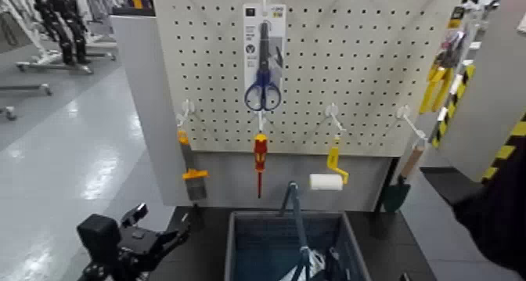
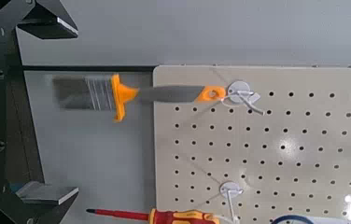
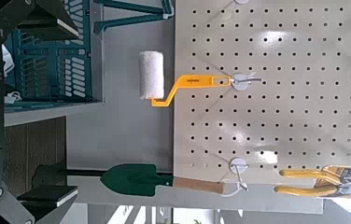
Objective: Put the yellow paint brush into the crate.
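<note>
Orange and grey, the paint brush hung bristles down from a hook at the left end of the pegboard, beside the red-and-yellow screwdriver. We had our left gripper facing the brush, its fingers spread wide apart with nothing between them; the bristles were nearer to it than the handle. In the head view, our left arm stood low on the left, below the brush. Our right gripper also stood open and empty, facing the roller and the green trowel. We saw the blue-grey crate on the dark surface below the board, with the brush outside it.
</note>
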`<action>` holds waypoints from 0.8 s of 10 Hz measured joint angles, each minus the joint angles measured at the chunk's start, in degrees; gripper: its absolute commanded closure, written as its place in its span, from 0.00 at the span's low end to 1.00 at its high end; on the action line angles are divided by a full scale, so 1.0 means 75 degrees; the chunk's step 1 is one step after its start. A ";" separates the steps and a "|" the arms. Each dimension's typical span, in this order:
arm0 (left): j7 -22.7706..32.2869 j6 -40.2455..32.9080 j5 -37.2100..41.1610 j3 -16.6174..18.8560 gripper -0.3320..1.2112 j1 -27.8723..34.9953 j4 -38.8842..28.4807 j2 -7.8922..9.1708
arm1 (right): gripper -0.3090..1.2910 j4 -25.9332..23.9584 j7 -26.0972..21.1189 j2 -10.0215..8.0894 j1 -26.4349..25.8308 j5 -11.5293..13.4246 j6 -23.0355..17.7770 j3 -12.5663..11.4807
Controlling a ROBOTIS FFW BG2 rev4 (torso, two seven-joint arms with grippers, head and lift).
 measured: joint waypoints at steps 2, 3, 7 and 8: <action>-0.0663 0.0453 0.0002 0.0421 0.30 -0.0295 0.0009 0.0032 | 0.28 0.0001 -0.0002 0.0000 -0.0002 -0.0011 -0.0007 0.0000; -0.0916 0.0671 -0.0028 0.0562 0.30 -0.0468 0.0046 0.0093 | 0.28 0.0001 -0.0002 0.0002 -0.0002 -0.0012 -0.0007 0.0000; -0.1779 0.1234 0.0070 0.0610 0.30 -0.1282 0.0462 0.0568 | 0.28 0.0001 0.0000 0.0001 -0.0001 -0.0023 -0.0007 0.0002; -0.1962 0.1325 0.0139 0.0572 0.30 -0.1498 0.0653 0.0696 | 0.28 0.0001 0.0000 0.0000 -0.0001 -0.0024 -0.0007 0.0007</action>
